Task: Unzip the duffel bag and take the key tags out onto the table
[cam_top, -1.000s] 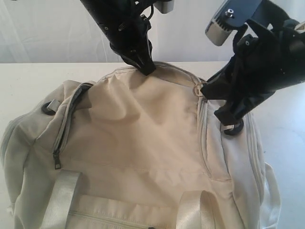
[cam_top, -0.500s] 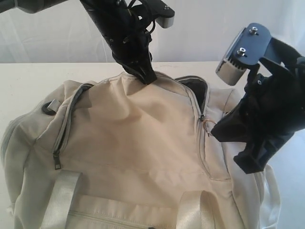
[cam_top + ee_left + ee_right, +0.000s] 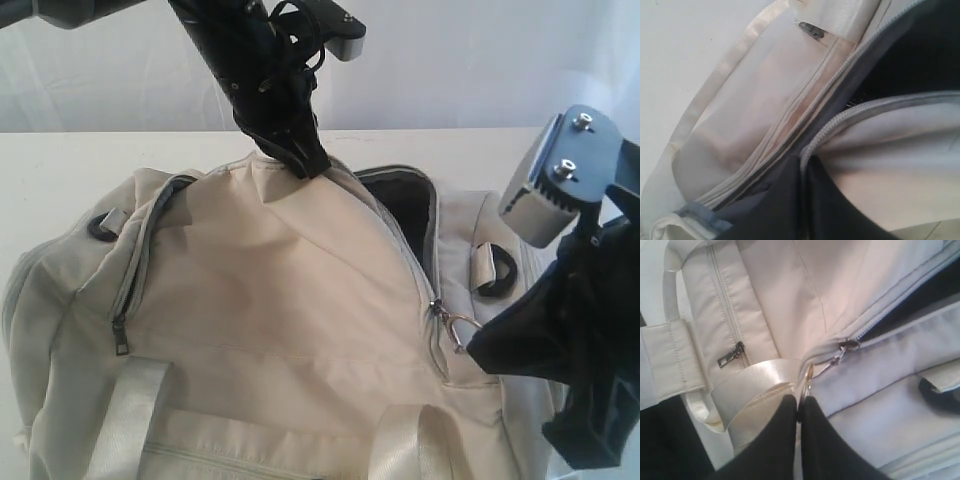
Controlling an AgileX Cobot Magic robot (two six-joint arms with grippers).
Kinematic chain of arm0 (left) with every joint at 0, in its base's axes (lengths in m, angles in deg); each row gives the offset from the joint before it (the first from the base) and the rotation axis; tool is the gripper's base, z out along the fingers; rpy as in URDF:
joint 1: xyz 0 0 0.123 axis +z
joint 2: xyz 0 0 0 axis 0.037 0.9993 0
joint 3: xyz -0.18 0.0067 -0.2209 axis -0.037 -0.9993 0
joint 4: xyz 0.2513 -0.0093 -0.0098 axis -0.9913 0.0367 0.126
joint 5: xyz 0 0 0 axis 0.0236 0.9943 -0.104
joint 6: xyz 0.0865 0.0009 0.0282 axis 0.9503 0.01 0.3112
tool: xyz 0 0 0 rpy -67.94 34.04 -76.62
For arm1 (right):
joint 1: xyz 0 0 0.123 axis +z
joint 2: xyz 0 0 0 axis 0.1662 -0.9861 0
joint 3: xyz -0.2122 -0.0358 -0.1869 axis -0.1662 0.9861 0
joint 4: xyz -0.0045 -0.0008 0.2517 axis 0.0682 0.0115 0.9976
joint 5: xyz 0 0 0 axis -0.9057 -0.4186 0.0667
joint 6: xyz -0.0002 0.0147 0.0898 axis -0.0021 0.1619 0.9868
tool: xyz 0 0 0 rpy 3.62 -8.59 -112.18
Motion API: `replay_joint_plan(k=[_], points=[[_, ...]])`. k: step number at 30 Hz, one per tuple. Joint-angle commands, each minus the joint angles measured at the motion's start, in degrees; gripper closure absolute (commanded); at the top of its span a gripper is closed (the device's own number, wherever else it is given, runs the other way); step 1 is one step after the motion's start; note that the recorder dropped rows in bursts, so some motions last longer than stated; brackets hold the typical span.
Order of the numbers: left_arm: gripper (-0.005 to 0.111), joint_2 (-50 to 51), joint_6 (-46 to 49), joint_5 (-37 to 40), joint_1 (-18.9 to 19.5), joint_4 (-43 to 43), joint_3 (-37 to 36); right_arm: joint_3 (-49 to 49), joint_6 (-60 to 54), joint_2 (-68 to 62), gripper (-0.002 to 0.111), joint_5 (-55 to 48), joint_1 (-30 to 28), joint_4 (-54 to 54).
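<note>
Well, with the right gripper pinching the pull ring in its jaws and the left gripper nipping the duffel bag, draw straight along the zipper.

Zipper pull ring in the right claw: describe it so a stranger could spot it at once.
Start at the cream duffel bag and follow the half-open grey main zipper down its right side to the slider. The thin silver ring hangs there, pinched by the right claw; unlike the black D-ring nearby, it is bare metal wire.
</note>
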Motion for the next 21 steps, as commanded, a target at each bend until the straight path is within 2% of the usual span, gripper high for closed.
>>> replay_joint_plan(k=[1, 10, 17, 21], points=[[0.107, -0.35, -1.11, -0.71, 0.27, -3.44, 0.13, 3.62, 1.59, 2.63, 0.108, -6.42, -0.03, 0.61], [0.107, -0.35, -1.54, -0.71, 0.27, -3.44, 0.13, 8.7, 1.42, 4.88, 0.108, -7.62, -0.03, 4.4], [0.107, -0.35, -1.05, 1.6, 0.27, -1.1, 0.13, 7.19, -0.35, 4.88, 0.108, 12.28, -0.03, 8.43], [0.107, -0.45, -0.56, 2.4, 0.27, -0.75, 0.13, 4.18, -0.35, 4.88, 0.108, 16.35, -0.03, 10.13]])
